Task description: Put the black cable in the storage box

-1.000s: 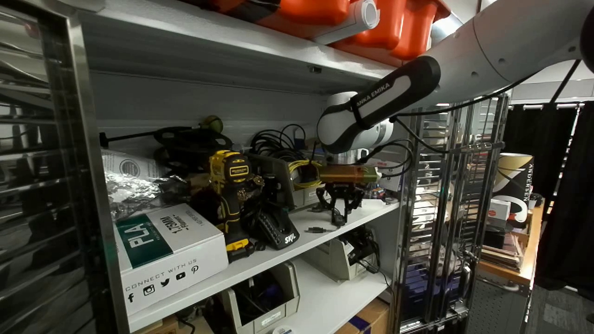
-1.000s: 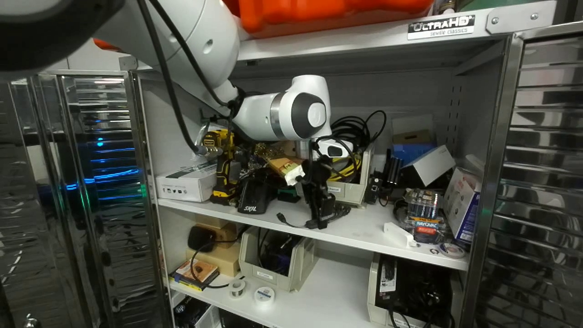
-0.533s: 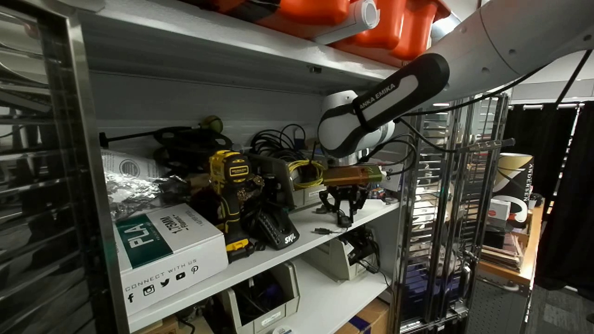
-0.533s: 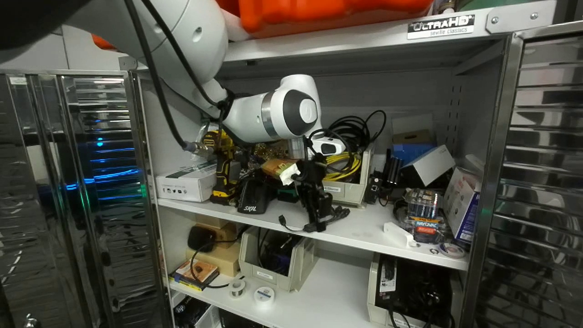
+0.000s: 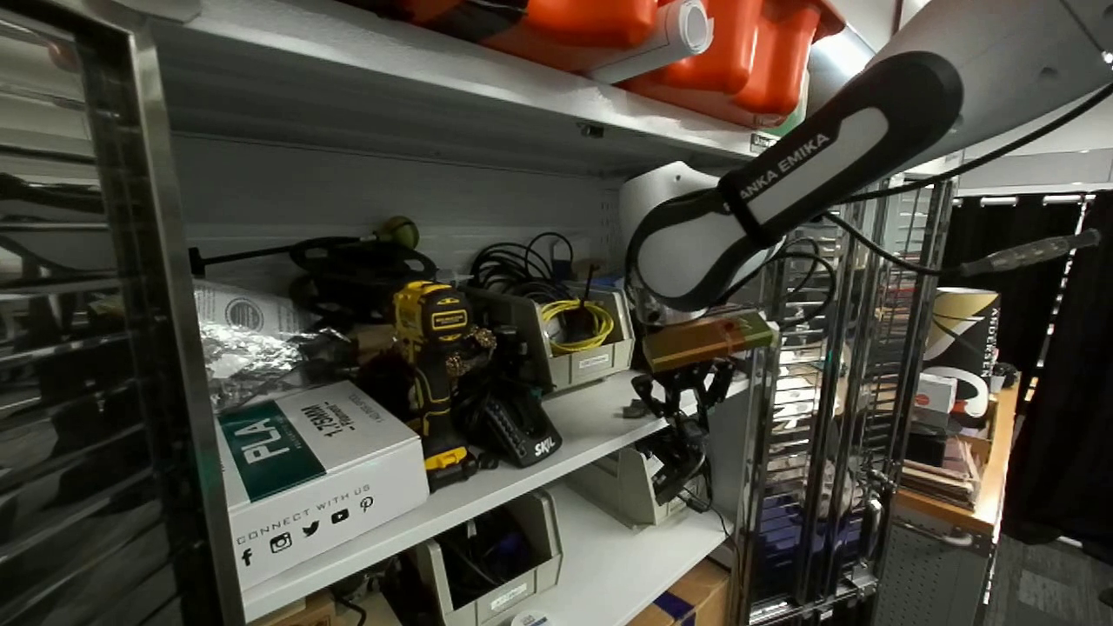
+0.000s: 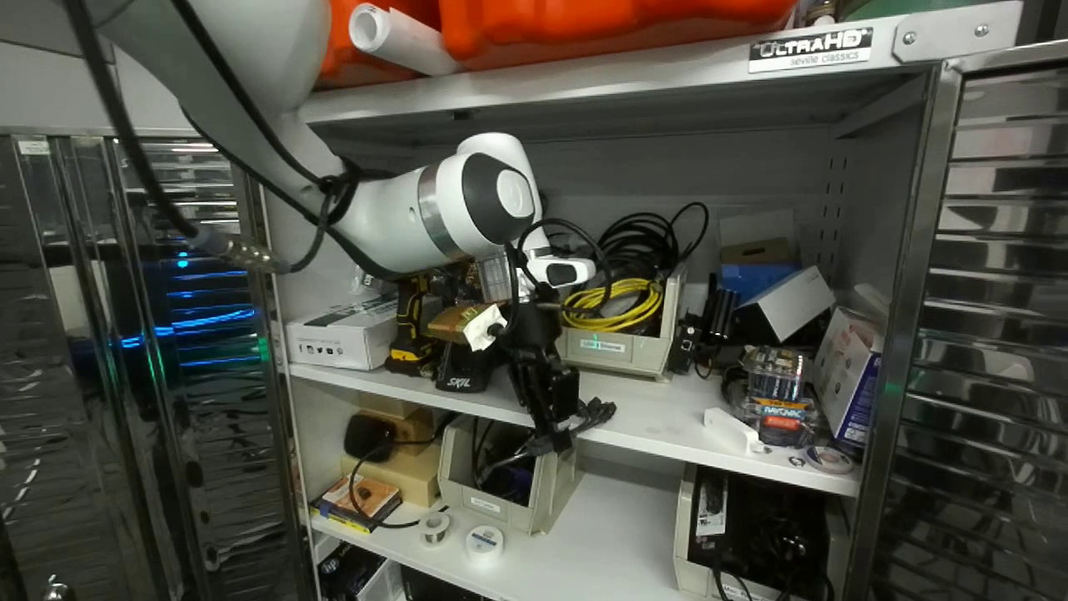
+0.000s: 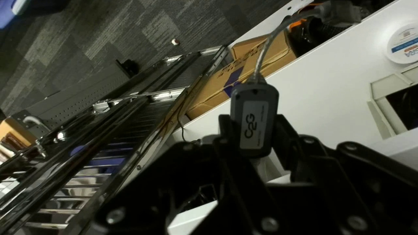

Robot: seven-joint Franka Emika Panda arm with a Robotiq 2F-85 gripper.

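My gripper (image 7: 253,132) is shut on the dark grey C2G-labelled body of the black cable (image 7: 254,114). A grey lead runs from this body to a plug (image 7: 343,14) in the wrist view. In the exterior views the gripper (image 5: 691,435) (image 6: 555,438) is at the front edge of the upper shelf, and the plug end of the cable (image 6: 517,457) sticks out in front. A dark bunch of the cable (image 6: 596,413) trails behind the gripper. Grey storage bins stand on the lower shelf, in the middle (image 6: 546,501) and at the right (image 6: 682,542).
Another grey bin (image 6: 613,355) with yellow cable stands on the upper shelf (image 6: 667,417). A yellow drill (image 5: 430,348), a SKIL charger (image 5: 522,435) and a white PLA box (image 5: 330,496) stand beside it. A white roll (image 6: 484,542) lies on the lower shelf. Metal doors flank the cabinet.
My gripper has moved outward with the cable, to the left in one exterior picture and to the right in another. The trailing bunch has slid along toward the shelf's front edge.
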